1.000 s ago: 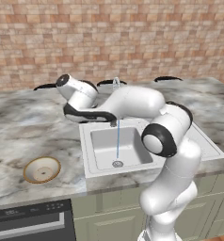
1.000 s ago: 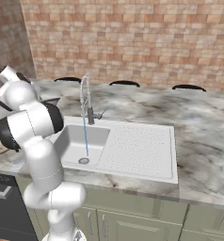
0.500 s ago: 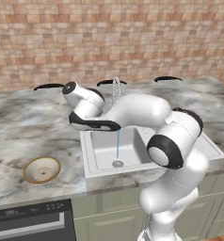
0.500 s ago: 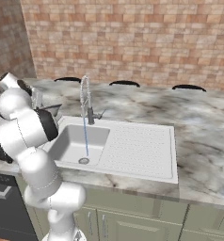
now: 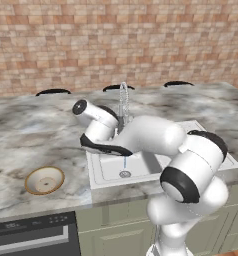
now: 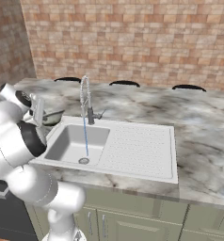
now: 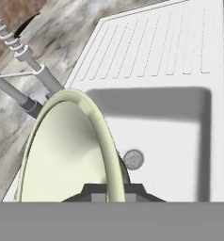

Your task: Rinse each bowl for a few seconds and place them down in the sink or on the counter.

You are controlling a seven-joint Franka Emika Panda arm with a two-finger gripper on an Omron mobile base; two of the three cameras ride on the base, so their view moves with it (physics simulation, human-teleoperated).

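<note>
The gripper (image 7: 113, 190) is pinched shut on the rim of the pale green-cream bowl (image 7: 69, 150), one finger inside the wall and one outside, and the bowl hangs tilted on edge above the sink (image 7: 180, 136), over the side of the basin nearer the faucet (image 7: 20, 61). By its look the bowl is a stiff, glazed, light piece: rigid enough for a rim pinch, but slick once wet and likely to chip if dropped, so the thin rim is the only sensible hold and it should be set down gently. A thin stream of water (image 6: 86, 139) falls from the faucet toward the drain (image 6: 84, 161), beside the bowl. The second bowl (image 5: 44, 180), shallower with a tan-orange rim, sits upright on the table (image 5: 31, 135) well to the left of the sink, apart from it. The sink's ribbed draining board (image 6: 142, 148) lies flat to the right of the basin. Behind the table runs a brick wall (image 6: 132, 37)
</note>
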